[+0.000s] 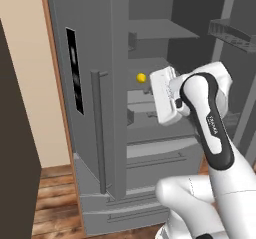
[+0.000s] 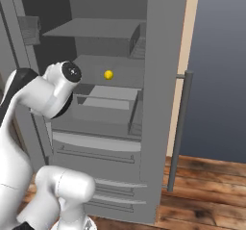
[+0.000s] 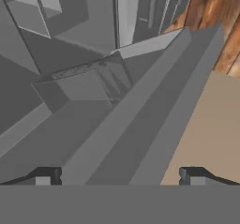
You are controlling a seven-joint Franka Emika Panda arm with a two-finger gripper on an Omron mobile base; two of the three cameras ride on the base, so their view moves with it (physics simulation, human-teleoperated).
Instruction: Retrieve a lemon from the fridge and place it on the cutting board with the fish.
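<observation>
Fridge stands w/ its right door swung out, left door partly open, so the inside is exposed and reachable. That's why the arm is up at shelf height in front of the opening.

Lemon sits alone on the middle shelf, toward the back, just above the drawer bin. Nothing touches it or crowds it, so prob. an easy approach from the front.

Tool has its two tips spread wide apart w/ nothing between them: open, empty. Makes sense, it's set for a grasp not yet begun. In the hand view it looks down along a fridge door edge toward the wood floor and lower fridge interior, not at the lemon, so the hand prob. isn't aimed at the fruit yet. From the left base view the white hand is at about the lemon's height, just to its right, nearer the room than the shelf.

Judging by this, the task is early: fridge opened, lemon untouched. Next move prob. is to push the left door wider open, then a reach in over the bin. Risk: knocking the round lemon so it rolls back.
</observation>
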